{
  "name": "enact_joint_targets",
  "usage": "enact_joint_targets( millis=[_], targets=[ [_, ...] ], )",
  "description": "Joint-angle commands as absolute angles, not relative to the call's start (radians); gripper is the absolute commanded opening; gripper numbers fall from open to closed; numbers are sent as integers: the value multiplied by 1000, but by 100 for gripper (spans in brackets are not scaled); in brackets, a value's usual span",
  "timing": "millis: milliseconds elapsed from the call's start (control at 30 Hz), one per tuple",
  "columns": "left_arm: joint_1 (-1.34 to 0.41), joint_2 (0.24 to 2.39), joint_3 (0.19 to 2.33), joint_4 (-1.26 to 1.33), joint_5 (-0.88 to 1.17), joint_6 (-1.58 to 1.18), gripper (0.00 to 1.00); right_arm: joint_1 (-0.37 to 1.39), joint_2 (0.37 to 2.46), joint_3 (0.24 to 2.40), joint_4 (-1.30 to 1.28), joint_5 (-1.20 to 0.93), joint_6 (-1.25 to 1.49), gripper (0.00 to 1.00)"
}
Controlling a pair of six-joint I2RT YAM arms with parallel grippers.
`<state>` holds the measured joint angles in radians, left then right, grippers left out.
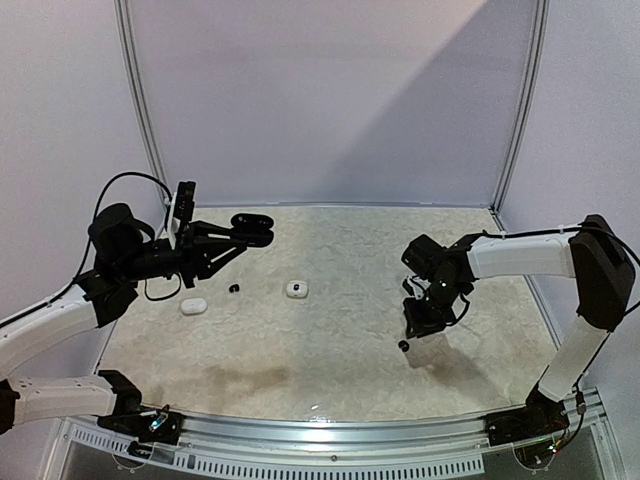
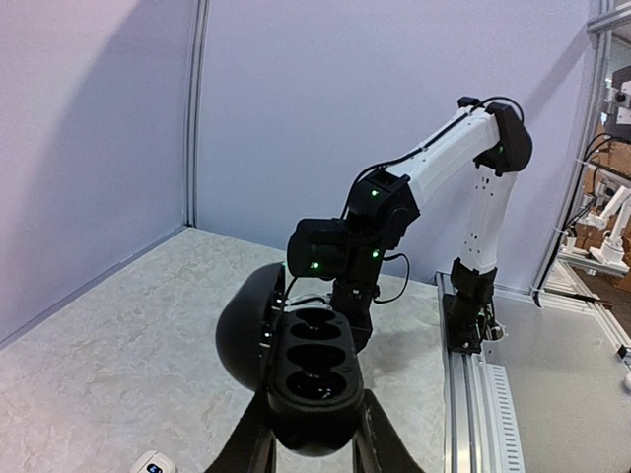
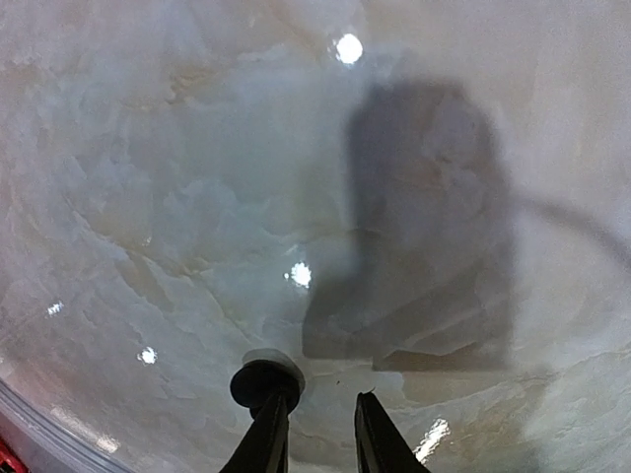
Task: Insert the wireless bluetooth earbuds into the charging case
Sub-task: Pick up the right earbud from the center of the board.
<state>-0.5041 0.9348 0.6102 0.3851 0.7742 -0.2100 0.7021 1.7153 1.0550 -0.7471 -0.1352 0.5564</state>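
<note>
Above table [image 1: 330, 300] | left hand [image 2: 315, 419] grips charging case [image 2: 315, 360] | right hand [image 3: 320, 434] ajar, nearing earbud [image 3: 266, 379]

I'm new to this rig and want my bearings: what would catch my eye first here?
An open black oval charging case, lid swung back, is held aloft in the left gripper, at the left. At the right, the right gripper hangs with jaws apart beside a tiny black earbud lying on the pale marbled tabletop.

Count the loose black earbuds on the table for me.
2. One black earbud lies between the two white pieces, left of centre. The other sits at the right gripper. More may be hidden.
</note>
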Motion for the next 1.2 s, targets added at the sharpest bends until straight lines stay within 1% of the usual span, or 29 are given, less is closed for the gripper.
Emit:
enact_joint_targets(
  millis=[0,400,767,900,1167],
  targets=[
    [-509,928,604,400,782,-195,0,711,1706,1025,-737,-160,573,24],
    [-509,931,607,397,781,-182,0,749,1743,1018,-693,-192,587,24],
    [-506,936,611,394,786,-177,0,759,1758,1020,-703,-158,588,21],
    [-506,934,614,391,787,-174,0,768,1767,1021,-701,-173,587,11],
    [-507,936,614,390,788,-168,0,772,1751,1047,-708,-197,579,4]
  ],
)
